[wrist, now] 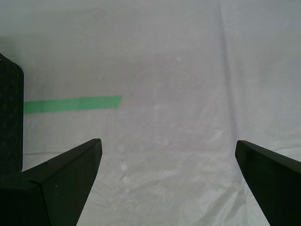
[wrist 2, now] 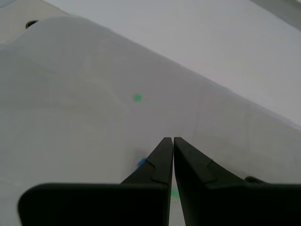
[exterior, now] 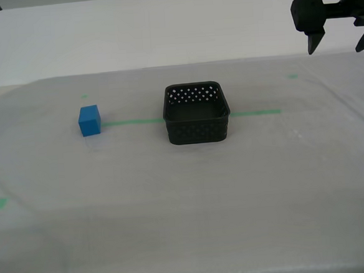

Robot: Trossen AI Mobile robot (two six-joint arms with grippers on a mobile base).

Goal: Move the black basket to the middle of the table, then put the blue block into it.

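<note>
On table (exterior: 188,223), black basket (exterior: 196,113) (unlabelled) beside blue block (exterior: 89,120).

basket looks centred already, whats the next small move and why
Probably bring my second pincer toward the blue block and open it: it is shut and empty, while the block sits on the table, outside the black basket.

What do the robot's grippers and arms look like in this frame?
Both grippers are matte black with flat, wedge-shaped fingers tapering to points. My first gripper shows two plain angular fingers with no markings. My second gripper has fingers with stepped inner edges on a black crossbar. In the exterior view, a blocky black gripper carries a small green light above it. No cables show.
</note>
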